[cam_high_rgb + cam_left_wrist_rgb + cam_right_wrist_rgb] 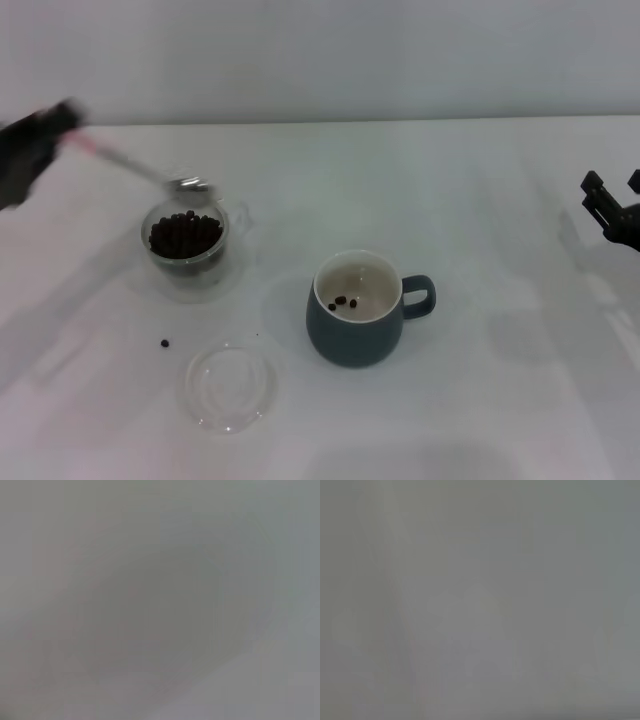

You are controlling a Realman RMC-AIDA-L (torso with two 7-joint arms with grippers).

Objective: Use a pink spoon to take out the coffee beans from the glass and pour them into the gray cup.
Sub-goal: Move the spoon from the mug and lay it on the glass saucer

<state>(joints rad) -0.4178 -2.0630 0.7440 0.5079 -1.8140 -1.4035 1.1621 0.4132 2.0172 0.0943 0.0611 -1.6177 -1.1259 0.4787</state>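
At far left, the left gripper (45, 140) is clenching the light, slippery pink-handled metal spoon (140, 170) by its stiff handle over the fragile bean-filled clear glass (187, 250); the right gripper (612, 205), parked at right, jaws open.

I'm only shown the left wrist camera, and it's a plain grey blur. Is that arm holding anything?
Observer: Yes. The left gripper, at the table's far left, holds a teaspoon with a pale pink handle and silver bowl. The bowl hovers at the far rim of a small clear rounded glass.
Operator: Is anything in that glass?
Observer: It holds a heap of tiny dark brown coffee beans.
Operator: Where should they go?
Observer: Probably into the rounded blue-gray ceramic mug to the glass's right. About three beans already lie on its cream bottom.
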